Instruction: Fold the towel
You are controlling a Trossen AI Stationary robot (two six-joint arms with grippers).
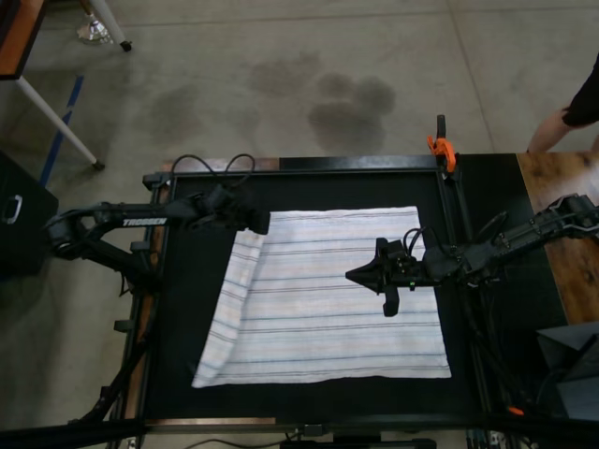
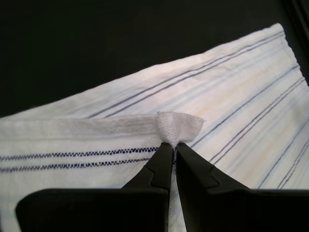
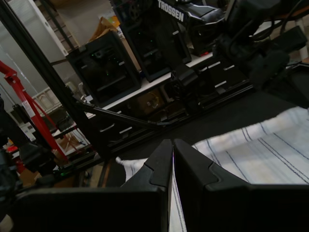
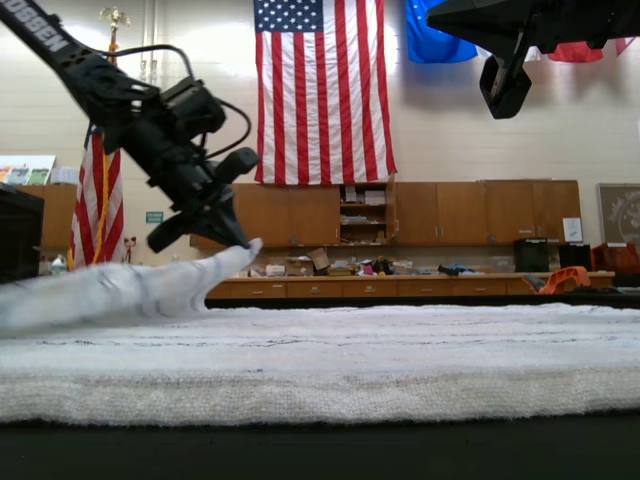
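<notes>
Towel [image 1: 328, 299] spread across the black surface [image 1: 187, 309], one corner pinched in the left claw [image 2: 174, 145] — its jaws shut on a small nub of cloth and raised, so that edge lifts in a slanting flap, as the exterior view shows. We read this as the start of a fold, the corner held high to clear the cloth beneath. Over the towel's middle hangs the right claw [image 1: 360, 275], jaws closed on nothing we can see — seemingly waiting its turn. At the top view's right edge, a person's arm [image 1: 562, 122] stays clear.
</notes>
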